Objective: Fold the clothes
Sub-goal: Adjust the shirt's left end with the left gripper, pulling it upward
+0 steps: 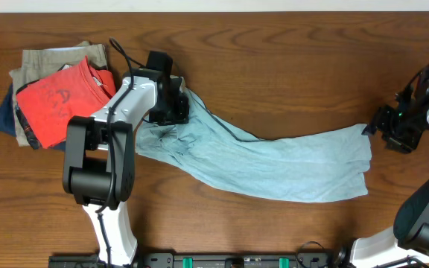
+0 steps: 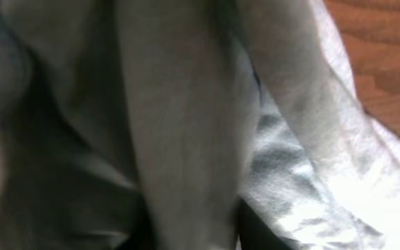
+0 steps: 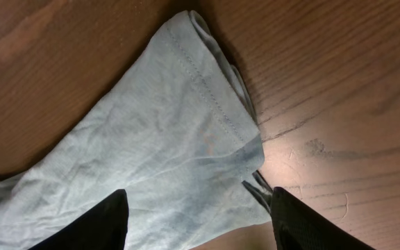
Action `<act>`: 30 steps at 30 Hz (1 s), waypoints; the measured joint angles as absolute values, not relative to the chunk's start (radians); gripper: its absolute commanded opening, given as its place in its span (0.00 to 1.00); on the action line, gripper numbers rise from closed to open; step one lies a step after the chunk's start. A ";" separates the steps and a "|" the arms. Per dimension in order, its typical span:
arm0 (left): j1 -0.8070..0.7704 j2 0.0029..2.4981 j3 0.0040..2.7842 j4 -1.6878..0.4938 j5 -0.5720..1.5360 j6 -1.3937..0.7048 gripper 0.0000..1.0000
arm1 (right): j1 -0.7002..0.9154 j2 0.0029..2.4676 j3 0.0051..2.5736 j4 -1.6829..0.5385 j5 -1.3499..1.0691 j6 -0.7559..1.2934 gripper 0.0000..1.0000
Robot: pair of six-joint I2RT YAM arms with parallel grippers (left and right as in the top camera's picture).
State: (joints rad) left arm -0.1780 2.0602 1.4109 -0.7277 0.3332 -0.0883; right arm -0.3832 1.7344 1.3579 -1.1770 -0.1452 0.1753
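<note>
- Overhead: a brown wood-grain table (image 1: 274, 52) fills the view. A pale light-blue wrinkled cotton garment (image 1: 274, 160) stretches across it in a long band, from left of centre toward the right edge.
- Overhead: at far left lies a pile, with a red-orange printed T-shirt (image 1: 58, 100) on top of khaki folded cloth (image 1: 51, 58) and navy folded cloth (image 1: 4, 119).
- Overhead: the left pincer (image 1: 171, 104) sits on the garment's left end. The right pincer (image 1: 384, 128) hangs just beside its right end.
- Left wrist: the garment (image 2: 186, 104) fills nearly the whole frame in blurred folds, with a corner of table (image 2: 387, 48) at upper right. The left pincer is closing on the garment.
- Right wrist: the garment's stitched hem (image 3: 207, 90) lies on the table (image 3: 339, 83). The right pincer (image 3: 198, 201) stands released, its black fingers (image 3: 304, 222) spread either side of the hem corner, grasping nothing.
</note>
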 measured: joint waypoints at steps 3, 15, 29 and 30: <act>-0.179 2.060 1.411 -0.731 0.333 -0.085 0.06 | -0.383 1.734 1.358 -1.178 -0.145 0.175 0.64; -0.166 1.824 1.452 -0.907 0.364 -0.086 0.06 | -0.383 1.734 1.357 -1.280 -0.020 0.198 0.64; -0.165 1.629 1.485 -1.172 0.355 -0.086 0.06 | -0.383 1.734 1.168 -1.239 -0.009 0.205 0.65; -0.165 1.629 1.485 -1.181 0.351 -0.086 0.06 | -0.383 1.734 1.153 -1.229 -0.016 0.205 0.64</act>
